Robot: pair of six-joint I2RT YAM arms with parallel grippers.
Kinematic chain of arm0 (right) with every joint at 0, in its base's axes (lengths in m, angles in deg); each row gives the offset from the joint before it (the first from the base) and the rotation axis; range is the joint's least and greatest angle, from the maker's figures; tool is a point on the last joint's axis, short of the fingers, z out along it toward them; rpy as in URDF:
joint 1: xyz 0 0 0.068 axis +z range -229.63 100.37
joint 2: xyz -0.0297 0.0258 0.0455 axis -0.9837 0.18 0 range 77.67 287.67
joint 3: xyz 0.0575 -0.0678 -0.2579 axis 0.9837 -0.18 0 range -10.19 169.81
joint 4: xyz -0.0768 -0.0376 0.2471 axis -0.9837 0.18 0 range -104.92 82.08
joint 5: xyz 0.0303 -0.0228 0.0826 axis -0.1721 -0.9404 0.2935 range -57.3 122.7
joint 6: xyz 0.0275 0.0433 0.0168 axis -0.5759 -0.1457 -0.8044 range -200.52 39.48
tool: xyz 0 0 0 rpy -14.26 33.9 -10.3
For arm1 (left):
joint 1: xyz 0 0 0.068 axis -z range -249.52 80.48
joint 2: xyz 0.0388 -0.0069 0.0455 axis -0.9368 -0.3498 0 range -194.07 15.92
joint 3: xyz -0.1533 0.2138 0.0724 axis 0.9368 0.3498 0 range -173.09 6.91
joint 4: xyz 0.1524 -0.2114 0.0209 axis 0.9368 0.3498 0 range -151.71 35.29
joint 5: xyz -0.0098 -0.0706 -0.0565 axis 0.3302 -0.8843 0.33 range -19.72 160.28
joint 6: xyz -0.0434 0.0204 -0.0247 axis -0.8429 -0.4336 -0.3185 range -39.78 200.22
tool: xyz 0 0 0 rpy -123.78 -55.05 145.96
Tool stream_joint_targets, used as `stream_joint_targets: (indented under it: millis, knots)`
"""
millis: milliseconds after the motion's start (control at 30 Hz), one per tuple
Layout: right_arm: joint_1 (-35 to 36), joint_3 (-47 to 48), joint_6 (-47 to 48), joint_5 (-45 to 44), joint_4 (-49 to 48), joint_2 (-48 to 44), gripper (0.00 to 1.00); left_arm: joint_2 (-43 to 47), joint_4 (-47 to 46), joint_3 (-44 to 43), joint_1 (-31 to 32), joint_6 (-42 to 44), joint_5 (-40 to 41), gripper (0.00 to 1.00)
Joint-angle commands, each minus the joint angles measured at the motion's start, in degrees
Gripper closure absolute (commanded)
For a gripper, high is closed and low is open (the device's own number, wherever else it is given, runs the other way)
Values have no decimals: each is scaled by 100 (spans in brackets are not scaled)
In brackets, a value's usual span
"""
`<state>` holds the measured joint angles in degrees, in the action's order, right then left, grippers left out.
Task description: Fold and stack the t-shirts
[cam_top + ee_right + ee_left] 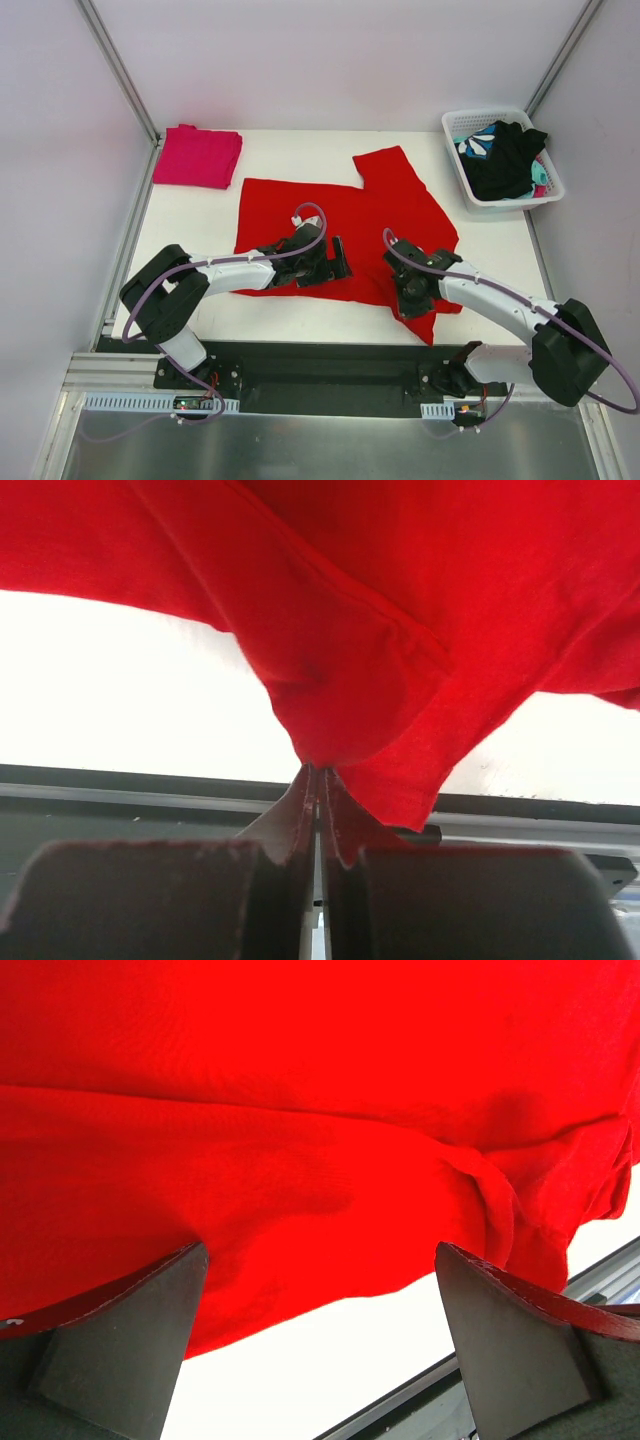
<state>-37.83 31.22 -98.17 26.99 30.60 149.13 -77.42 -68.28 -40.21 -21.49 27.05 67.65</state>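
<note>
The left arm (215, 272) bends out to its own left at the elbow. Its forearm then runs rightward, low over the bench (290, 315). The left fingers (340, 258) stand spread wide and released, holding nothing. In the left wrist view the red shirt (330, 215) lies under and ahead of them, its near hem crossing the gap between the two tips.

The right arm (510, 310) folds out to its own right and its forearm comes back leftward, with the wrist tipped down. The right fingers (318, 775) are clenched tight on a pinch of the red shirt's near edge. The cloth fans up and away from their tips, and white bench shows beyond on both sides.

The rest of the red shirt lies spread flat, reaching away from both sets of fingers. The pink shirt (197, 155) lies folded well beyond and to the left of the left fingers. Well beyond and to the right of the right fingers, a basket (462, 124) holds a black garment (505, 160) and a teal-and-white garment (478, 145).
</note>
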Motion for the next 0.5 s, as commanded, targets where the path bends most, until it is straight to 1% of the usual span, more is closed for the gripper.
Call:
stream_joint_targets:
  millis: [0,200,333,467]
  knots:
    - [91,780,235,-517,650,-97,99,-18,551,79,75,17,35,1]
    - [127,1562,754,-1220,1257,148,99,-26,560,53,92,8,44,1]
    - [135,1852,956,-1563,1398,376,99,-35,560,44,92,8,44,1]
    - [135,2099,1184,-1713,1407,553,99,-18,586,44,84,26,61,1]
